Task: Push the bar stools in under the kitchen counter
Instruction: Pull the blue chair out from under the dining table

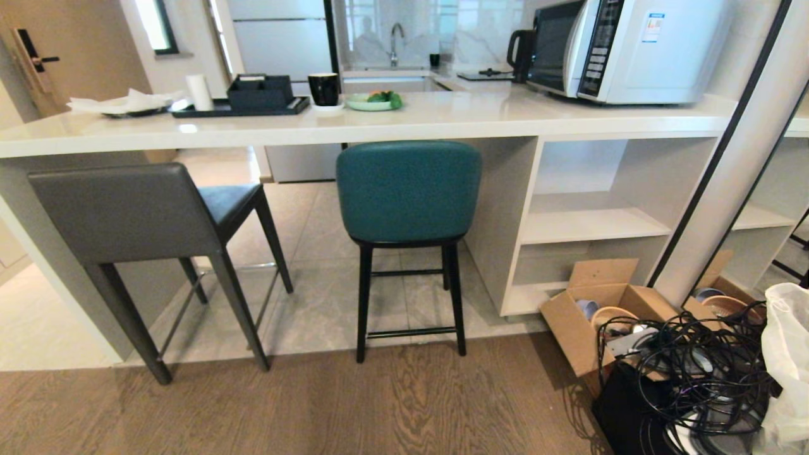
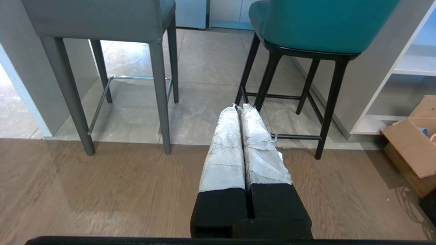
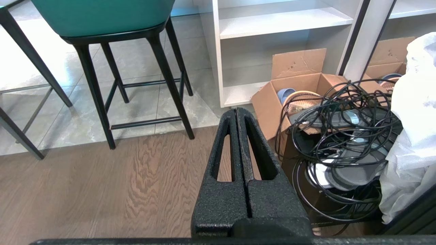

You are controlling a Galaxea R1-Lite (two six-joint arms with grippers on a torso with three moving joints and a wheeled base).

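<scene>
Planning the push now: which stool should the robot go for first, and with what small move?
Probably roll forward toward the grey stool: it stands angled, its back out past the kitchen counter edge, while the teal stool sits squarer. Both the left gripper and right gripper are shut, short of either stool.

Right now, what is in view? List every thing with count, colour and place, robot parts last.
grey stool: 1, grey, angled at counter's left end
teal stool: 1, teal, black legs, back at the counter edge
counter: 1, white, across the view
shelves: white, under counter, right
microwave: 1, white, counter right
mug: 1, black, counter middle
plate: 1, green, beside mug
tray: 1, black, counter left
box: 1, brown, floor by shelves
cables: black tangle, floor right
bag: 1, white, far right
left gripper: white-wrapped, shut, over wood floor
right gripper: black, shut, near box
</scene>
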